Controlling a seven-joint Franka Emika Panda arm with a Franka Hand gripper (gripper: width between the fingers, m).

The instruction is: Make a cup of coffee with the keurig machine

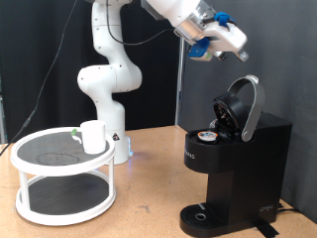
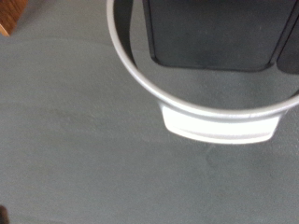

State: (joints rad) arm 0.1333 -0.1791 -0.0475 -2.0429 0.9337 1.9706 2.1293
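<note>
Coffee maker (image 1: 233, 169) closest to camera, lid (image 1: 245, 104) open, pod (image 1: 208, 137) seated.
Black machine sits at the exterior view's right on the wooden table (image 1: 149, 188), domed lid tilted back, a small pod with light top visible in the holder, round drip tray (image 1: 206, 215) at its base bare. Gripper (image 1: 203, 48) hangs high above the machine, near the exterior view's top, clear of everything; fingers are spread. White cup (image 1: 93, 136) stands upright on the top shelf of the white round two-tier rack (image 1: 63, 177), exterior view's left, well apart from the machine. Wrist view: machine's silver handle (image 2: 201, 89) close up, grey backdrop.
</note>
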